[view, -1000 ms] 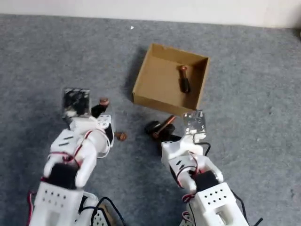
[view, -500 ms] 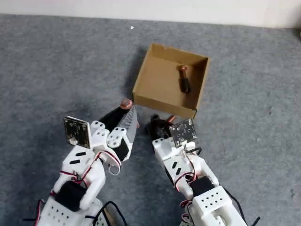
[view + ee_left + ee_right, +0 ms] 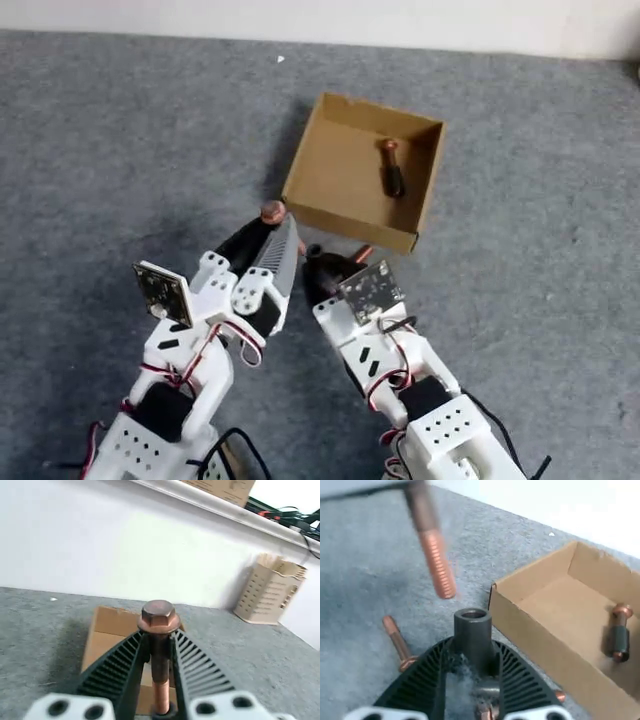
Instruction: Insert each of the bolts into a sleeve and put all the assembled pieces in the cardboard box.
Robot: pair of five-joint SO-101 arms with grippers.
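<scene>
Left wrist view, left claw (image 3: pixel 159 637) pinching bolt (image 3: pixel 159 617) below head, right claw (image 3: pixel 473 649) pinching sleeve (image 3: pixel 473 626)

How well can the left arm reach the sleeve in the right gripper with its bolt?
Probably yes: the bolt hangs near the sleeve, apart from its open end, with nothing between them.

Grey felt-like covering (image 3: pixel 110 130) across the table, with 1 small white speck (image 3: pixel 281 60) near its far edge. Behind, a plain white wall (image 3: pixel 100 545). Against that wall, a beige slotted holder (image 3: pixel 267 592) with pale sticks inside. Higher up, a white ledge (image 3: pixel 200 501) with tangled cables (image 3: pixel 287 516) and 1 brown carton (image 3: pixel 220 486).
</scene>
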